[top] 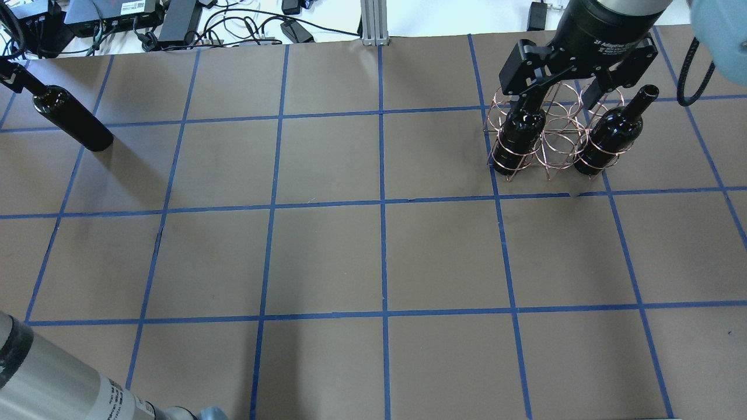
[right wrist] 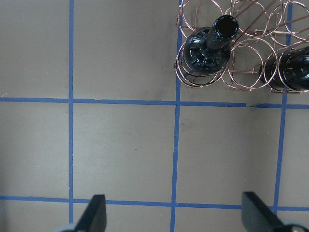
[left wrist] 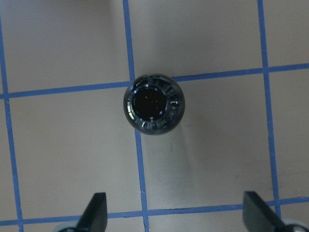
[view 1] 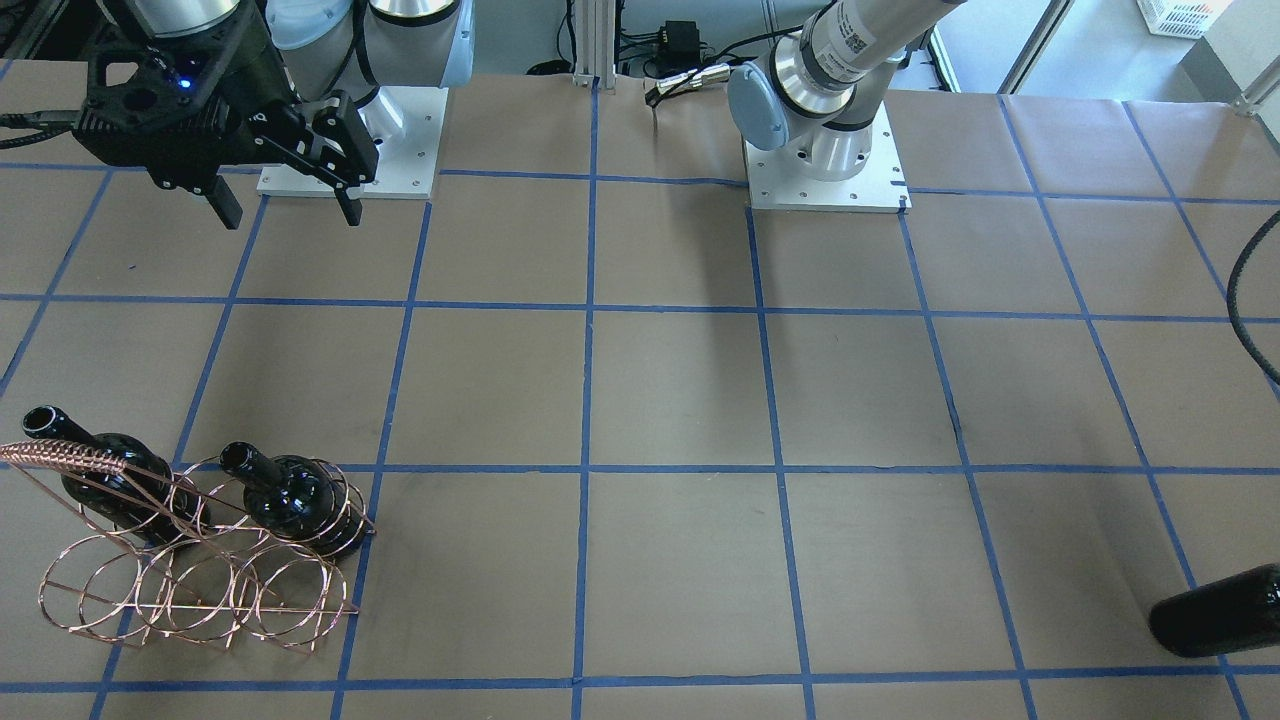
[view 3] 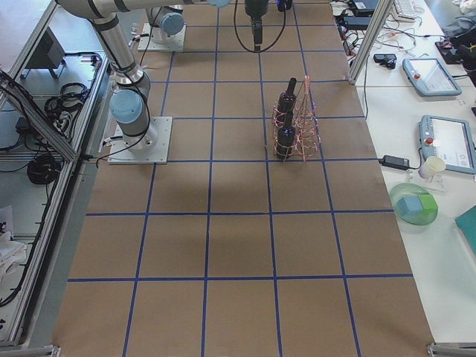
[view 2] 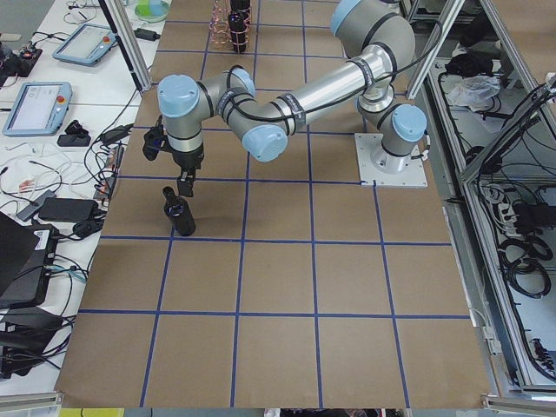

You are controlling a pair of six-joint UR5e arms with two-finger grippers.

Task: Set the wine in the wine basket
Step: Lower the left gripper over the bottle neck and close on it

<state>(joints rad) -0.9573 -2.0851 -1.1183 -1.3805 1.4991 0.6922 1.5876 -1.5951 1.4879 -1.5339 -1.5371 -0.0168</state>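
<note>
**Wine being left standing beside the left gripper, far from the wine basket**

The wine (left wrist: 153, 104) is being left standing upright on the table (top: 379, 256), well apart from the wine basket (view 1: 190, 575), toward the opposite end of the table. The left gripper (left wrist: 175, 205) is being held beside its top. In the left wrist view the bottle's open mouth is being looked down on from overhead. It is being shown ahead of the fingertips rather than between them, a little nearer the line of one finger than midway. The left fingers (left wrist: 96, 212) are being held spread wide, with bare table showing between them and a clear gap to the glass; nothing is being gripped. In the exterior left view this gripper is being shown just to the right of the bottle's mouth.

The wine basket is being occupied by two other bottles. The first racked bottle (top: 519, 133) is being held upright in one end ring and the second racked bottle (top: 610, 137) in the other end ring, both necks rising above the wire.

The right gripper (view 1: 290, 210) is being held high above the table, near the wine basket and off to one side of it. Its fingers (view 1: 228, 205) are being held spread wide, with nothing between them.
</note>
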